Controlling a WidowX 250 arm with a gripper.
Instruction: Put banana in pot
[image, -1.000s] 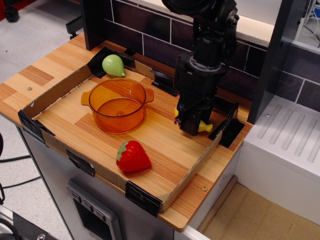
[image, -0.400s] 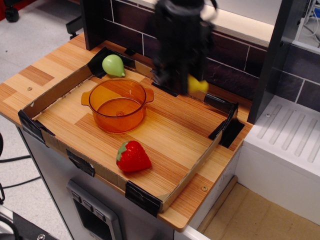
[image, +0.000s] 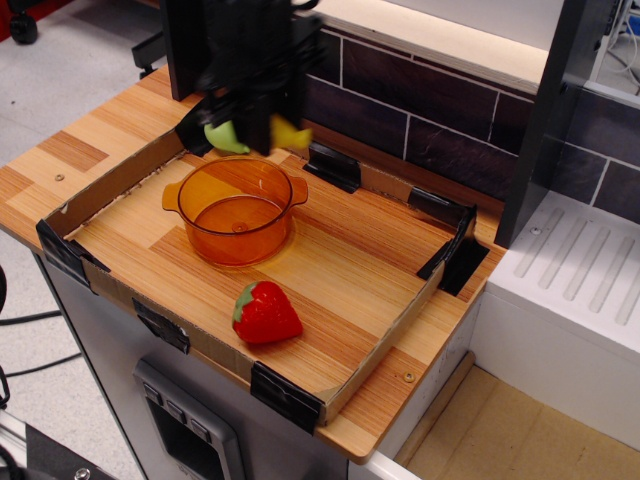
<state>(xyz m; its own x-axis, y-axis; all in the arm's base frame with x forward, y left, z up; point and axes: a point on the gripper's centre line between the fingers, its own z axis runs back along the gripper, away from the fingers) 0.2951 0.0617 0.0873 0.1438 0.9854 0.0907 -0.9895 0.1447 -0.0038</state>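
My black gripper (image: 262, 125) hangs above the far rim of the orange translucent pot (image: 236, 210) and is blurred by motion. It is shut on the small yellow banana (image: 291, 132), whose tip sticks out to the right of the fingers. The banana is held in the air just above and behind the pot's back edge. The pot stands empty in the left half of the cardboard tray (image: 390, 335).
A pale green pear (image: 222, 135) lies behind the pot, partly hidden by my gripper. A red strawberry (image: 264, 314) lies near the tray's front wall. Black tape clips hold the tray's corners. A dark tiled wall stands behind, and a white unit (image: 570, 290) stands at the right.
My gripper lifted the banana from the tray's right side and carried it up and to the left, to a spot over the pot's far rim. Pot, pear and strawberry have not moved.
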